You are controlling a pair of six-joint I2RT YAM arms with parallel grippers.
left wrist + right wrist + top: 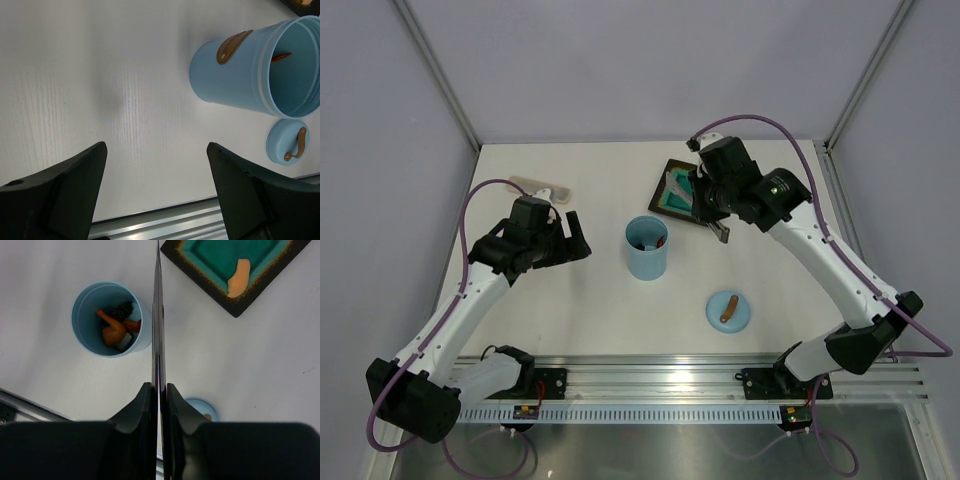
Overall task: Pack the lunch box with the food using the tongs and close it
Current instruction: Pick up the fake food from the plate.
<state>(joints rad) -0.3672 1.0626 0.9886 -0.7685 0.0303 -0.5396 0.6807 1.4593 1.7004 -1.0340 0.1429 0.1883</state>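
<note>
Overhead and wrist views share lunch box (646, 266)

One lunch box (646, 248) stands mid-table, with one lid (728, 309) at its 4 o'clock and one plate (672, 196) at its 1 o'clock. One pair of tongs (158, 315) is in frame. Food tally: one orange piece (239, 277) on the plate. Inside the lunch box are about three orange or red pieces (112, 332), one dark piece (122, 309) and one pale piece (124, 342), but they overlap, so that count is uncertain. One flat beige object (540, 185) lies at 10 o'clock. Two arms are in frame, left arm (470, 300) and right arm (830, 260), each with one gripper: left gripper (155, 150), right gripper (159, 387).
</note>
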